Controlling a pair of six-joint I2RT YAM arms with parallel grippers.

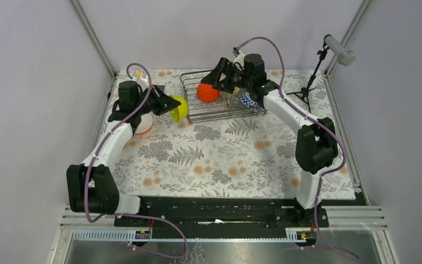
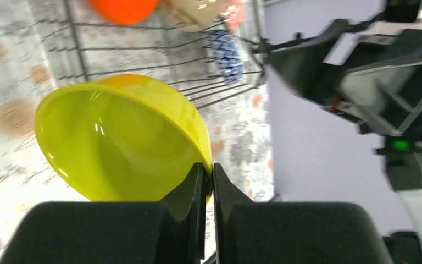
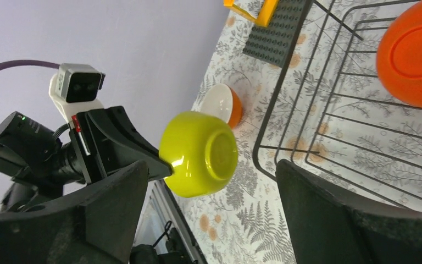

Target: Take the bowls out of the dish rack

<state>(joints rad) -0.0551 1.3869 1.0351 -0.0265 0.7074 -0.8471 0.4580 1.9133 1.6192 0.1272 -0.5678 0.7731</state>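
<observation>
My left gripper (image 1: 170,104) is shut on the rim of the yellow-green bowl (image 1: 179,108), held tilted just left of the dish rack (image 1: 220,104); its fingers pinch the rim in the left wrist view (image 2: 209,171). My right gripper (image 1: 215,80) hovers open and empty over the rack's left part, above an orange bowl (image 1: 207,92). The blue-and-white bowl (image 1: 247,101) stands at the rack's right end. In the left wrist view the cream bowl (image 2: 195,11) and pink bowl (image 2: 233,11) sit in the rack. A second orange bowl (image 1: 144,122), white inside, rests on the table at left.
A flat dark grey plate (image 3: 277,34) with an orange-yellow block (image 3: 253,8) lies behind the left arm. A microphone stand (image 1: 311,77) stands at the back right. Walls and frame posts enclose the patterned tablecloth (image 1: 220,159).
</observation>
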